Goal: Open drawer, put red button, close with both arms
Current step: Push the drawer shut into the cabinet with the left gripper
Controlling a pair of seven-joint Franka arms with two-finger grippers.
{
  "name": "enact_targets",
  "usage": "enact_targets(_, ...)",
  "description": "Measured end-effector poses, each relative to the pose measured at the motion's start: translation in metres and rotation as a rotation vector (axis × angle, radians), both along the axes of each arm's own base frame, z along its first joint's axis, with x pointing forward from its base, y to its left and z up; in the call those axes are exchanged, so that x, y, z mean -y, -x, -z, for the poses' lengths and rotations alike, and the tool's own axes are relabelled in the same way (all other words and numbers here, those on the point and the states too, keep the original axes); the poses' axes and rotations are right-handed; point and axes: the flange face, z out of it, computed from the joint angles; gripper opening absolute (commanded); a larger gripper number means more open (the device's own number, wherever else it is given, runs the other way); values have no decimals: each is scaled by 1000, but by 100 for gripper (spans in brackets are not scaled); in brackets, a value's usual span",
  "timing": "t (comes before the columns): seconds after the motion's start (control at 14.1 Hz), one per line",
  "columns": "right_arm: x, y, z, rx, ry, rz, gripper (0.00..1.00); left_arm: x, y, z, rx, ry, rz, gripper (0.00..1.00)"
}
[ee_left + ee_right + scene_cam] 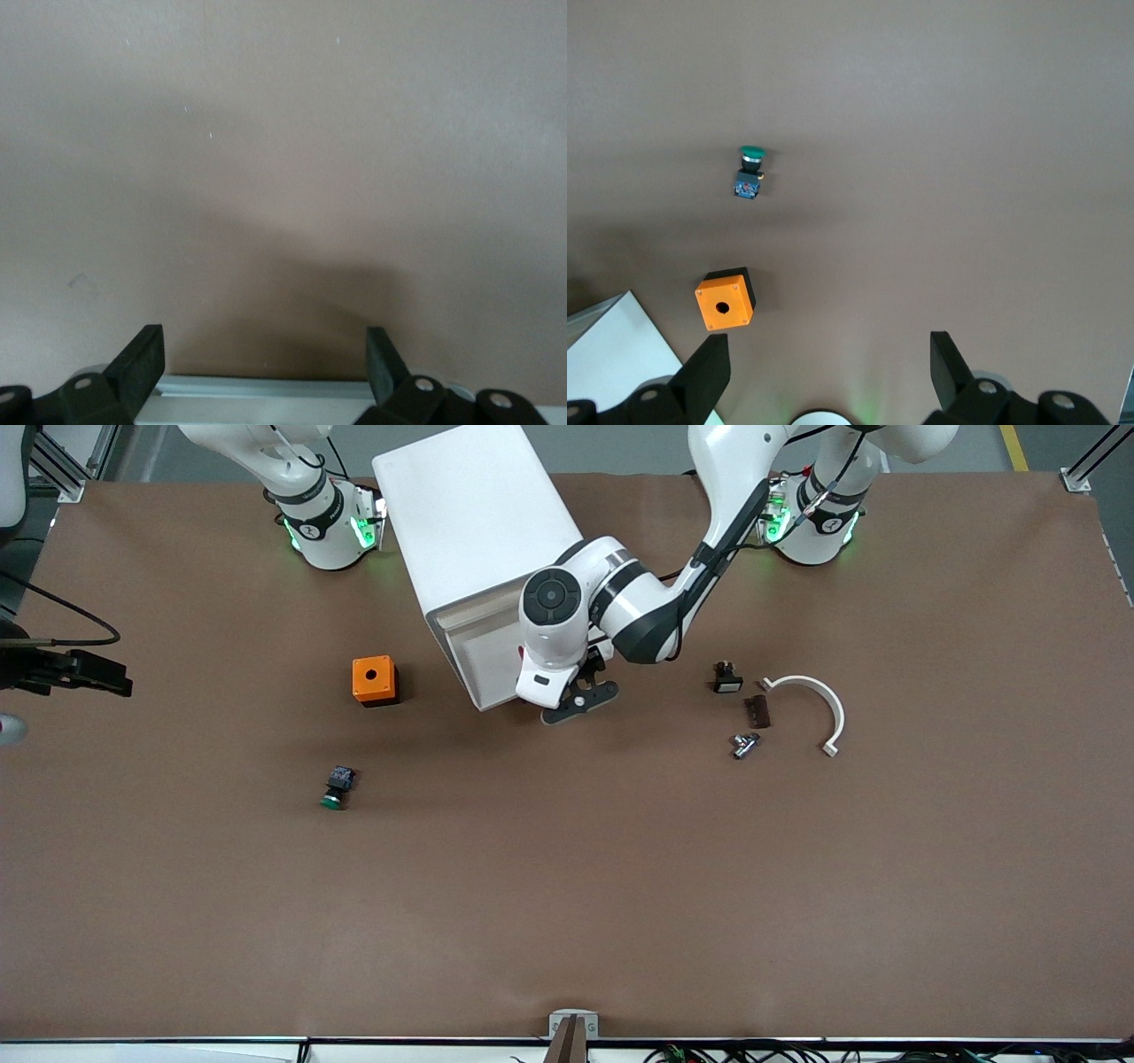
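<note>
Brown table [567,886]; green button [749,173] (right wrist view most clearly).

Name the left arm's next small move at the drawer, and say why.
Probably push the drawer's pale front edge in with the left claw: it hangs open right at that edge, and the drawer of the white cabinet stands open. The right claw waits open above the table.

The left arm [620,602] hides most of the drawer front [483,646]; no red button shows
</note>
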Motion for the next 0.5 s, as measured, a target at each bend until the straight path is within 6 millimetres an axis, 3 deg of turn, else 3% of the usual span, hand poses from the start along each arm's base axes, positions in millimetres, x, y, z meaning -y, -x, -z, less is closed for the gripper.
enact_targets(0.28,1,1,-3,3,0,2,100,9,12,-2,-60,45,-31,100)
enact_targets(0.5,1,14,-21,14,-6,3,100,16,21,-6,-96,75,-43,100)
